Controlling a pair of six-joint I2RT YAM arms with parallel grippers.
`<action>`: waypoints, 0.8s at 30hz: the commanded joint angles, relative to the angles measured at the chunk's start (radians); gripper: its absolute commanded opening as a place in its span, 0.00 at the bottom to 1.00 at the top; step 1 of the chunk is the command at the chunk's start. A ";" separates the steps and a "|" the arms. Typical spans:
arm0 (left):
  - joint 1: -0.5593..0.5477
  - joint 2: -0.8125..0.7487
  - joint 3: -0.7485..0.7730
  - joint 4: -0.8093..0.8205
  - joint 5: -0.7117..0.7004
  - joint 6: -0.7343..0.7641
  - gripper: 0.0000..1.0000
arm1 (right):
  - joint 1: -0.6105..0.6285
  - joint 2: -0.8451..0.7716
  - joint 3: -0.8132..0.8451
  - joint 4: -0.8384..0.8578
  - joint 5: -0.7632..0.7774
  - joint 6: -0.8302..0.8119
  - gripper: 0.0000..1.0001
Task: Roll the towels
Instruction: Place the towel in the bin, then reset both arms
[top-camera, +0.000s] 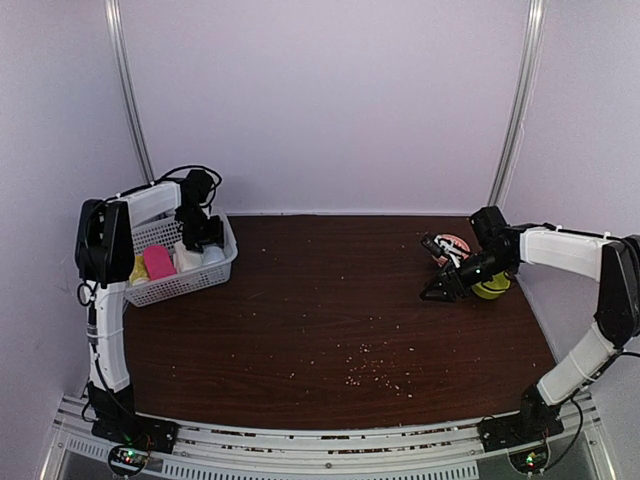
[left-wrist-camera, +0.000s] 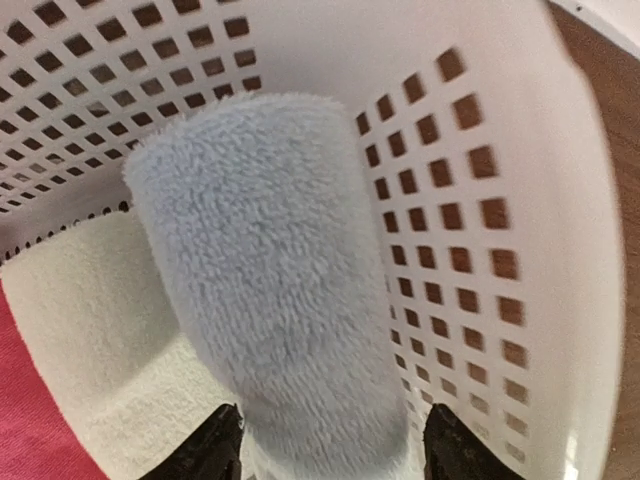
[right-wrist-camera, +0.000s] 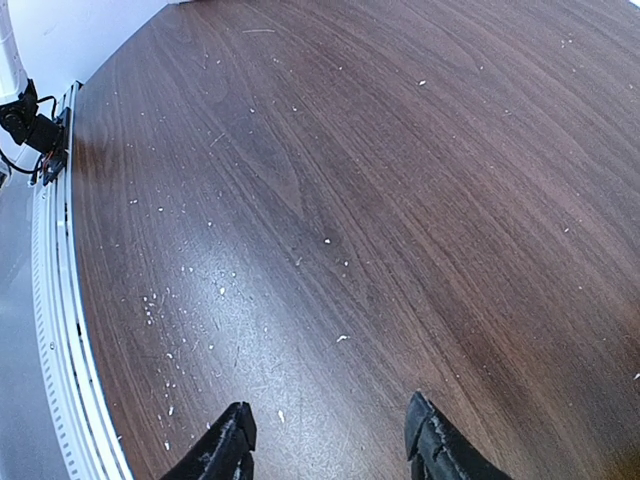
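The pale blue towel (left-wrist-camera: 270, 280) is rolled and stands in the corner of a white lattice basket (left-wrist-camera: 500, 150). The cream-white towel (left-wrist-camera: 90, 320), also rolled, stands right beside it. My left gripper (left-wrist-camera: 330, 460) is down in the basket with its jaws open wide, one on each side of the blue roll. A thin gap shows on the right side. In the top view the left gripper (top-camera: 205, 235) hangs over the basket's right end (top-camera: 228, 262), above the blue towel (top-camera: 213, 256) and the cream towel (top-camera: 188, 258). My right gripper (top-camera: 437, 290) is open and empty well above the bare wood (right-wrist-camera: 325, 450).
A pink cloth roll (top-camera: 158, 262) and a yellow one (top-camera: 138, 268) sit in the basket's left part. A yellow-green object (top-camera: 490, 288) and a red-and-white object (top-camera: 455, 245) lie by the right arm. Crumbs dot the brown table (top-camera: 330, 330).
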 joint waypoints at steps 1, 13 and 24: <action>-0.004 -0.112 -0.023 0.021 0.037 0.003 0.63 | -0.002 -0.045 0.020 -0.004 0.017 0.012 0.52; -0.017 -0.372 -0.187 0.098 0.102 0.115 0.60 | -0.011 -0.099 0.202 -0.028 0.204 0.065 0.52; -0.072 -0.775 -0.628 0.514 0.155 0.316 0.55 | -0.242 -0.098 0.278 0.311 0.518 0.495 1.00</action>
